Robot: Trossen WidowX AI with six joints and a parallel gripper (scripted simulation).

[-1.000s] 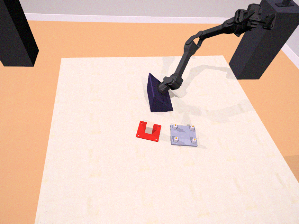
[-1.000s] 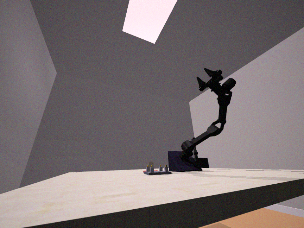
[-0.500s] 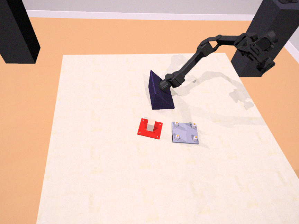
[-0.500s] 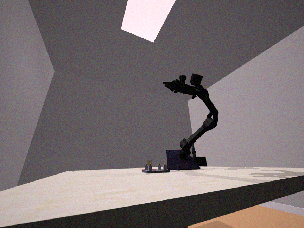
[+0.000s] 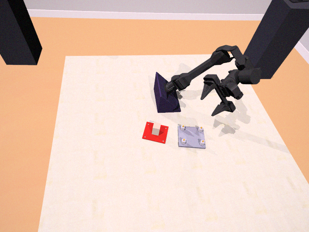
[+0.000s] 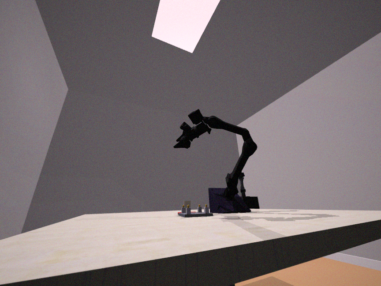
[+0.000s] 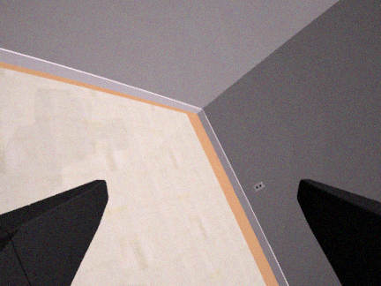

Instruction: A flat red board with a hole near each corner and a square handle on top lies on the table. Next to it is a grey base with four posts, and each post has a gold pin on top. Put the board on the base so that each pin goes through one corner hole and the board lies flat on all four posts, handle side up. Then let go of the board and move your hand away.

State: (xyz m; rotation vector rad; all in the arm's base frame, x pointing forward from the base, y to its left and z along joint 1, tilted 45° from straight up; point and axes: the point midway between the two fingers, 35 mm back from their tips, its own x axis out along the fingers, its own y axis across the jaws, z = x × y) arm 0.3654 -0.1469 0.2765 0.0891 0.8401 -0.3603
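- We find no readable text, label, brand, number or sign in the top view.
- We can read none in the exterior view either.
- In the wrist view we make out a small pale plate [image 7: 258,186] with dark marks on the dark grey wall [image 7: 282,132]; the marks are too small for us to tell as letters or numbers.
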